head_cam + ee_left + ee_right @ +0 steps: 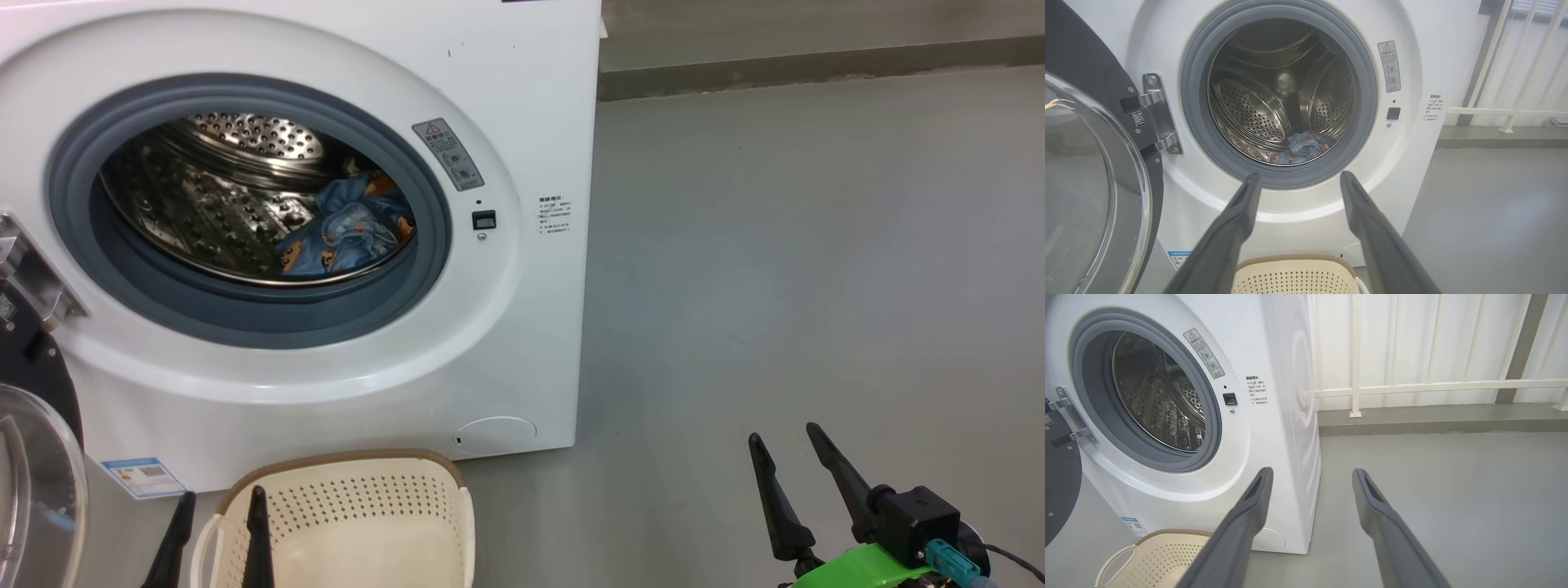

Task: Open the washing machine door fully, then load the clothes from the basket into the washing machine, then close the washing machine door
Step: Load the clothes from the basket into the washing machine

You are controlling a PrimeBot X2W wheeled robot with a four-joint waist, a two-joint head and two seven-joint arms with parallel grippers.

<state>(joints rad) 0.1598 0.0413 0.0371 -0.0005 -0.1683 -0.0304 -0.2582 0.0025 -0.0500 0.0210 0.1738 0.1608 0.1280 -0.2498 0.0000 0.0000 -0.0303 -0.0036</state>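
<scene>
The white washing machine (490, 98) stands with its round door (33, 457) swung open at the left, hinged at its left side. Blue clothes with orange bears (347, 229) lie low inside the steel drum, also visible in the left wrist view as clothes (1304, 147). The cream basket (351, 514) sits on the floor before the machine, and the part of its inside in view holds nothing. My left gripper (219, 498) is open, its fingers over the basket's left end. My right gripper (788, 437) is open over bare floor to the right.
Grey floor (816, 245) stretches to the right of the machine. A white railing (1412, 386) and a low grey kerb run along the back wall. The open door (1090, 183) takes up the space at the left of the machine.
</scene>
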